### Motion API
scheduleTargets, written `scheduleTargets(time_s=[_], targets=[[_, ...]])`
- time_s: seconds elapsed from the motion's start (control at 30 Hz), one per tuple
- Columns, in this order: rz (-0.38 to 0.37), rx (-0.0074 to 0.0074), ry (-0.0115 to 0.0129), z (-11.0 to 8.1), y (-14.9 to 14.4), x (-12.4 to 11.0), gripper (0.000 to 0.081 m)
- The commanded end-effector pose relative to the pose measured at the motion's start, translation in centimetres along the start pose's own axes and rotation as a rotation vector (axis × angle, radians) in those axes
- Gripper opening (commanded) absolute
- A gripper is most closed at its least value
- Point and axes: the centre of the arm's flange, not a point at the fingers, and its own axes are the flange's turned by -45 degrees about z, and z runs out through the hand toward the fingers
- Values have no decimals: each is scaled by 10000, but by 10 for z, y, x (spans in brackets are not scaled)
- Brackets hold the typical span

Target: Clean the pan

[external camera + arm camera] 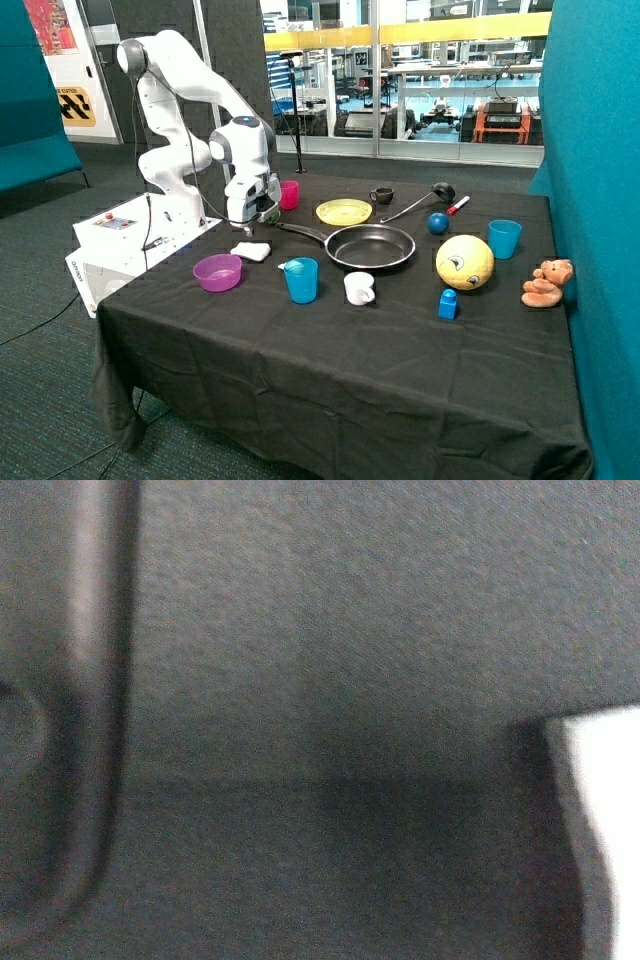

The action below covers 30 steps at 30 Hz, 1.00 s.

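A: From where I stand, the frying pan sits mid-counter, a bit toward the far edge, its thin handle running back toward the robot's corner. Stiff metal, fairly heavy I'd guess, slick inside; the handle looks the sensible place to take hold.

B: And the gripper?

A: Low over the black cloth of the counter, near the handle's tip, with a white cloth just beside it. It isn't touching the pan. Whether the fingers are wide or narrow, I cannot tell.

B: The wrist camera?

A: Mostly dark cloth close up, a white edge at one side, probably that cloth, and a dark rounded bar at the other that I can't identify. No pan bowl in sight.
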Motion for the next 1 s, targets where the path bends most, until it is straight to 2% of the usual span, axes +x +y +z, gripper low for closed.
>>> scheduleTargets(time_s=[0.0, 0.5, 0.97], targets=[[116, -10, 7, 7, 12, -9, 808], [285, -10, 7, 23, 23, 3, 797], [388, -10, 7, 32, 35, -6, 796]])
